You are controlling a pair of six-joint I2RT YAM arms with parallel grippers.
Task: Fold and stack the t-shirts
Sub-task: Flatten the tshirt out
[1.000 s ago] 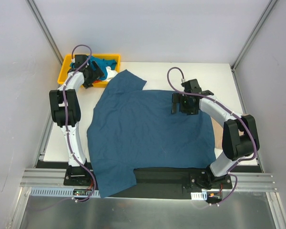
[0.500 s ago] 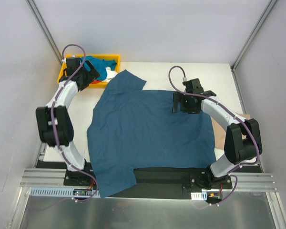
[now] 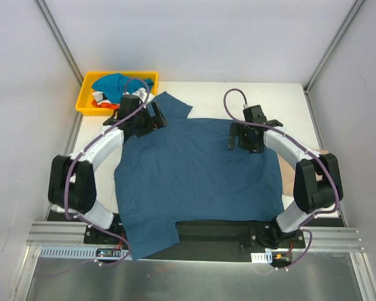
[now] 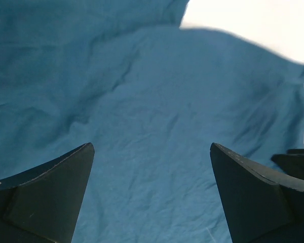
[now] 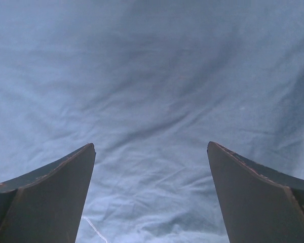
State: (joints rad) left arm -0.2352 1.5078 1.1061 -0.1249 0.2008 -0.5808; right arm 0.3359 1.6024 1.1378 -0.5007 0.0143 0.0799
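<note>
Step in hand: preparing the first fold of the teal shirt. It lies spread on the surface between my arms. One sleeve points toward the tray at the far left corner, and the near hem hangs over the near edge by my bases. The tray holds bunched shirts. A tan shirt shows just beside the teal shirt's right edge; I cannot tell how far it runs underneath.

My left tool is spread wide and empty, above the far left part of the teal shirt near the sleeve. My right tool is also spread wide and empty, above the far right part near the far edge. Both wrist views show only wrinkled cloth between the fingers, with nothing pinched.

Judgement: no fold is made and nothing is stacked, so the task is near its start.

The next move calls for:
1. Bringing each tool down onto a far edge or corner of the teal shirt.
2. Pinching the cloth on both sides at matching points.
3. Carrying the edge over evenly, so that the fold lands straight and the wrinkles do not set in.
</note>
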